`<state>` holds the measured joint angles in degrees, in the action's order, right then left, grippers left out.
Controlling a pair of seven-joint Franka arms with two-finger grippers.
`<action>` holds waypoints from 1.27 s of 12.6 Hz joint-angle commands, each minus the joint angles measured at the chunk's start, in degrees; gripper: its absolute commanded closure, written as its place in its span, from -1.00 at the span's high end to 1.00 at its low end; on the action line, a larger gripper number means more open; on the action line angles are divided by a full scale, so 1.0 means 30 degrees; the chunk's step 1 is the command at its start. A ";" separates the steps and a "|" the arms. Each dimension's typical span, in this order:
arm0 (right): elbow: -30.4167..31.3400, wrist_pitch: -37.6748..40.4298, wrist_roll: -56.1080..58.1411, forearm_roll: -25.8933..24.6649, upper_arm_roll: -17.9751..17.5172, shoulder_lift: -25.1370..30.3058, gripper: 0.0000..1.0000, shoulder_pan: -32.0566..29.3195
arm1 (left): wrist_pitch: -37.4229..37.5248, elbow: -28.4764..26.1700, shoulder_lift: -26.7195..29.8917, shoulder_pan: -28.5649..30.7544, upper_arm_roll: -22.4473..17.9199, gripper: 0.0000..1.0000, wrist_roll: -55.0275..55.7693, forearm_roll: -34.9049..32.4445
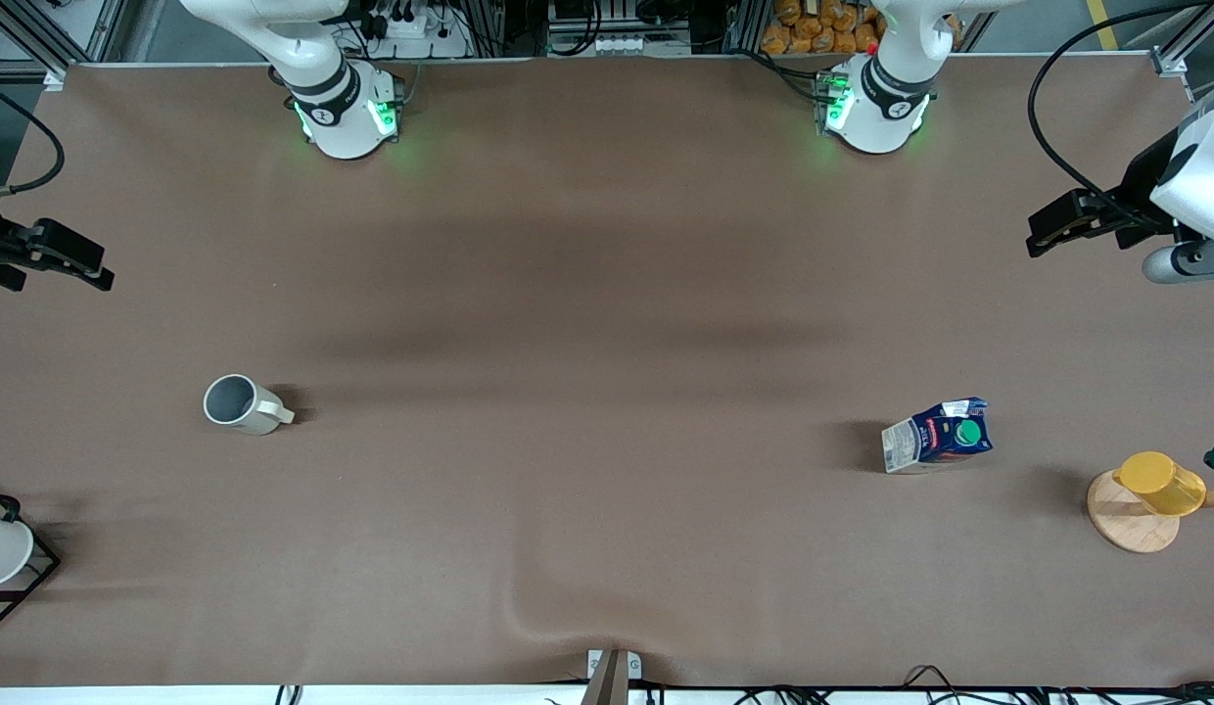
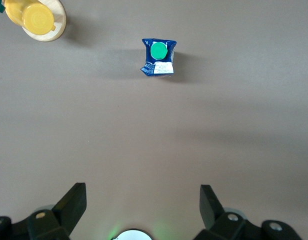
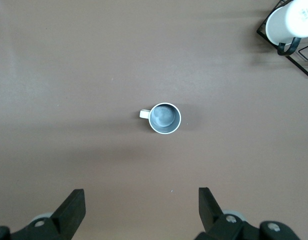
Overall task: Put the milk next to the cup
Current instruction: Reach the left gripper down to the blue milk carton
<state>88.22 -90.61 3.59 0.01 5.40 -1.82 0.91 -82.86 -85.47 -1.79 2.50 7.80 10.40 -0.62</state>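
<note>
The milk (image 1: 938, 436), a dark blue carton with a green cap, stands upright on the brown table toward the left arm's end. It also shows in the left wrist view (image 2: 159, 56). The cup (image 1: 240, 403), a pale grey-white mug with a small handle, stands toward the right arm's end and shows in the right wrist view (image 3: 164, 118). My left gripper (image 1: 1048, 230) is open and empty, high over the table's edge, with the milk well ahead of its jaws (image 2: 143, 200). My right gripper (image 1: 83, 266) is open and empty, high over the other edge, its jaws (image 3: 141, 200) apart from the cup.
A yellow plastic cup (image 1: 1160, 483) hangs on a round-based wooden mug stand beside the milk, near the table's end. A white cup in a black wire frame (image 1: 0, 553) stands at the right arm's end, nearer the front camera than the mug. The table cover is wrinkled (image 1: 568, 617) at the front edge.
</note>
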 commanded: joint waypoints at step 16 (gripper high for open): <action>-0.0433 0.0410 0.1810 -0.0006 0.0075 -0.3464 1.00 -0.1761 | -0.7885 0.1478 -0.8805 -0.0980 -0.0665 1.00 -0.0360 -0.0788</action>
<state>88.15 -90.15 4.74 -0.21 5.87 -10.55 -0.52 -105.98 -82.56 -26.14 -0.26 6.39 9.73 -1.65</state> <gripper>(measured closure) 0.000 0.000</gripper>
